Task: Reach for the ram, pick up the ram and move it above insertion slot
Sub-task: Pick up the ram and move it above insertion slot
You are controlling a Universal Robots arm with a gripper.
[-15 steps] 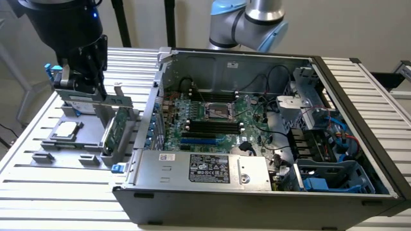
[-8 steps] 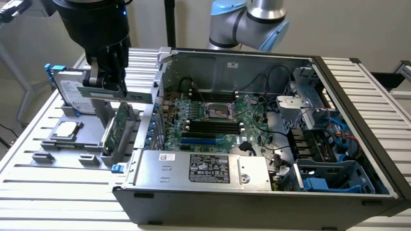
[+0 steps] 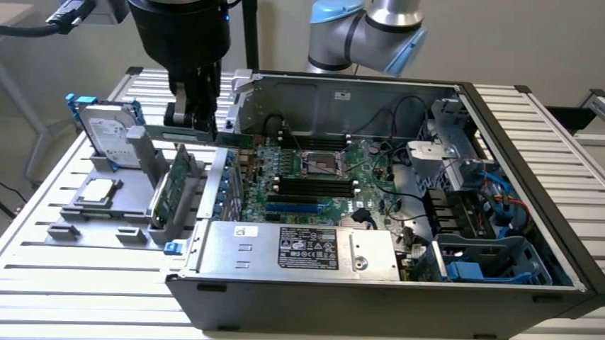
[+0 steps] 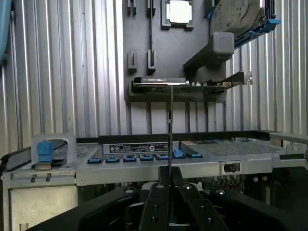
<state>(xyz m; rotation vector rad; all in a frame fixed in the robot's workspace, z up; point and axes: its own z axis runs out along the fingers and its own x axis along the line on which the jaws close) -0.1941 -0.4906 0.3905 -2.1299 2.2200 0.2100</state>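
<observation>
The ram [image 3: 156, 132] is a thin green stick held level in the air, with my gripper [image 3: 194, 122] shut on its middle. It hangs over the gap between the grey holder tray [image 3: 85, 216] and the left wall of the open computer case [image 3: 378, 297]. In the wrist view the ram [image 4: 171, 125] shows edge-on as a thin line running out from between my gripper's [image 4: 169, 175] fingers. The insertion slot [image 3: 317, 185] is among the parallel black strips on the motherboard, lower and toward the exterior view's right of the ram.
The holder tray carries a hard drive [image 3: 104, 131], a processor chip [image 3: 98, 190] and an upright green card with a bracket [image 3: 170, 188]. A power supply box [image 3: 293, 248] fills the case's front. A shorter blue slot [image 3: 293, 207] lies beside the black strips. Cables crowd the case's right side.
</observation>
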